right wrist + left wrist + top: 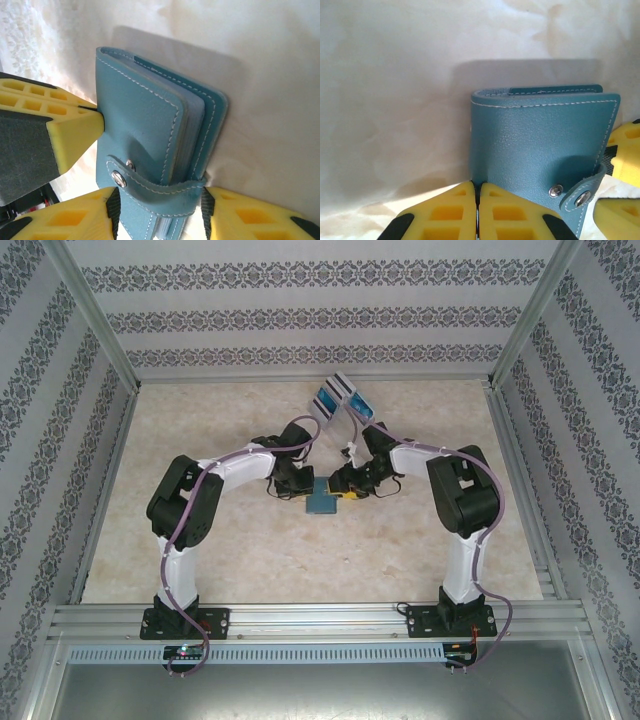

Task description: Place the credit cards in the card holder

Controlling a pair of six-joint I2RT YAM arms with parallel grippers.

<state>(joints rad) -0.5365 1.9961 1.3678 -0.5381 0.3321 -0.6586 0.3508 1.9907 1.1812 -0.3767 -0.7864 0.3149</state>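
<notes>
Straddling card holder (145, 115) — right tool (159, 205); left tool (478, 189) tips together.

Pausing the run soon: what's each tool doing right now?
Left tool: closed, empty, tips against the card holder.
Right tool: jaws straddle the holder's strap end; grip cannot be told.

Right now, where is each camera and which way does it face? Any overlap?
Top external: above and behind the bases, looking down across the table; left arm and right arm meet at the card holder, cards beyond.
Left wrist: on the left arm, looking down past the shut left gripper at the card holder's cover.
Right wrist: on the right arm, looking down the right gripper, fingers either side of the card holder's strap end.
Shared: all three show the card holder; each wrist view catches the other gripper's finger.
</notes>
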